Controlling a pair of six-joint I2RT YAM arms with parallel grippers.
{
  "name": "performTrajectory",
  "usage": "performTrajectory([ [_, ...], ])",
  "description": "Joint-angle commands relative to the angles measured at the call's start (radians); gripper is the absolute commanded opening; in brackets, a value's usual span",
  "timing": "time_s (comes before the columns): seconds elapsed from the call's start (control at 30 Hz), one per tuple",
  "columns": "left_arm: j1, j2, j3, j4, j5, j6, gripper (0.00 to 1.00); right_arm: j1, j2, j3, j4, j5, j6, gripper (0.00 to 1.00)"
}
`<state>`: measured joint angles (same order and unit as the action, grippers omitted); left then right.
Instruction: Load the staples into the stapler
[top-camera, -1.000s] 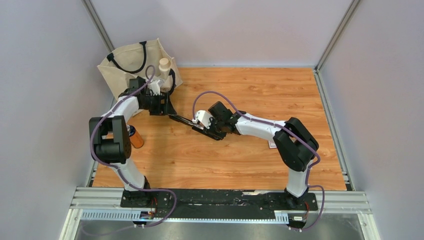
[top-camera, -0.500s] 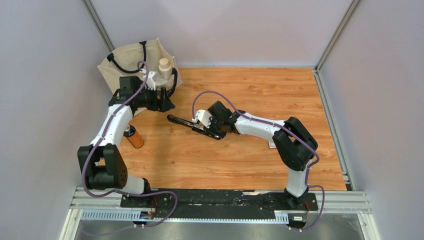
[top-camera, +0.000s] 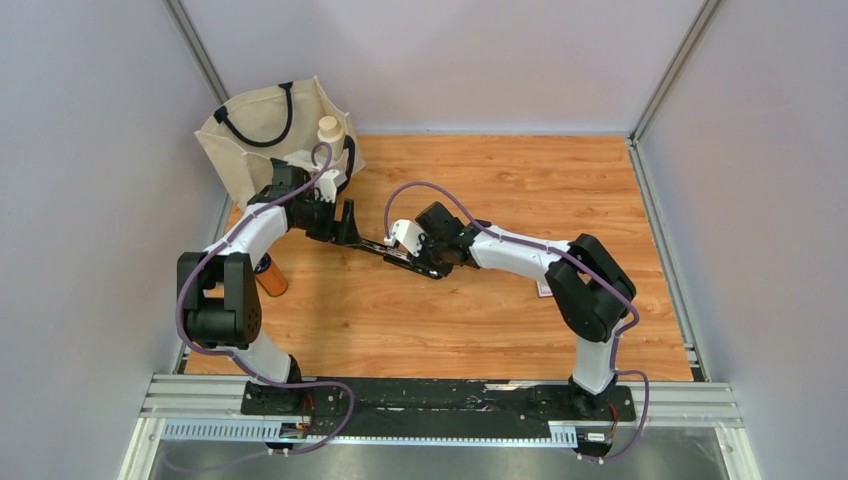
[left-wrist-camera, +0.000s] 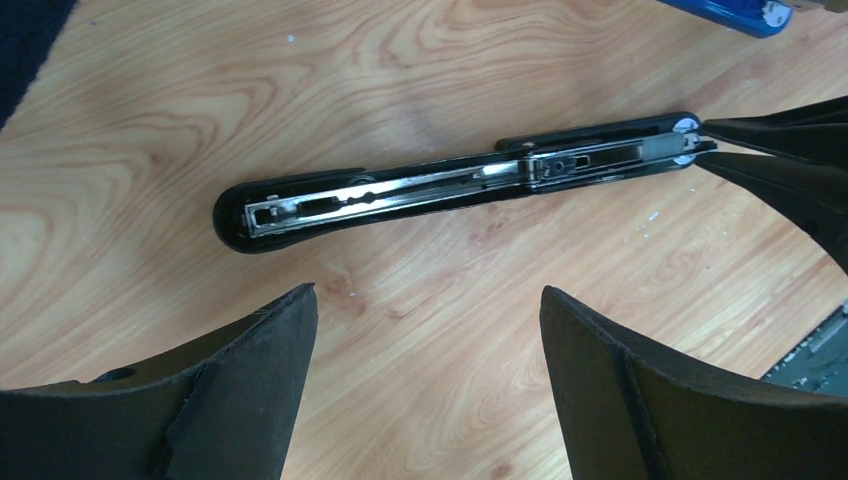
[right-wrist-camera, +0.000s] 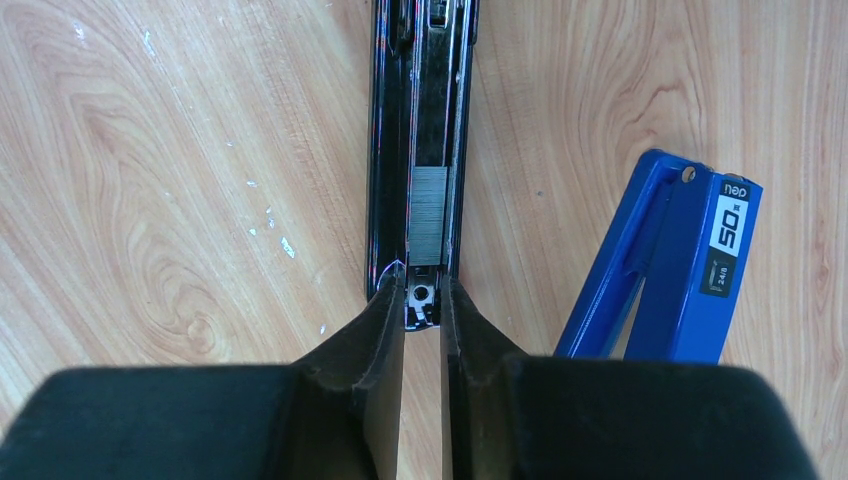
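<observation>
Across the table (top-camera: 500, 320), the opened stapler (left-wrist-camera: 400, 190) runs left-right.

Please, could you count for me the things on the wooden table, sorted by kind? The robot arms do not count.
Staplers: 2, the black stapler and the blue stapler
Staple strips: 1, inside the black stapler
Cloth bags: 1
Cream-capped bottles: 1, in the bag
Orange cylinders: 1
Small white boxes: 1, partly hidden
Total: 7
</observation>
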<state>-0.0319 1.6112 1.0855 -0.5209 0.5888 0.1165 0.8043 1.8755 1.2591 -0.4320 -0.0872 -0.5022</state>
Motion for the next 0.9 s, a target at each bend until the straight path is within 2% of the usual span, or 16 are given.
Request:
performTrajectory([
  [0.0, -0.008, 0.010, -0.003, 0.021, -0.053, 0.038, 0.90, -0.017, 0.036, -0.056, -0.166, 0.012, -0.012, 0.13],
  [0.37, -0.017, 0.098, 0.047, 0.019, -0.173, 0.034, 0.90, -0.022, 0.010, -0.075, -0.192, 0.003, -0.018, 0.13],
  [0.87, -0.068, 0.173, 0.106, -0.017, -0.227, 0.032, 0.90, -0.022, 0.017, -0.067, -0.206, -0.028, -0.025, 0.13],
])
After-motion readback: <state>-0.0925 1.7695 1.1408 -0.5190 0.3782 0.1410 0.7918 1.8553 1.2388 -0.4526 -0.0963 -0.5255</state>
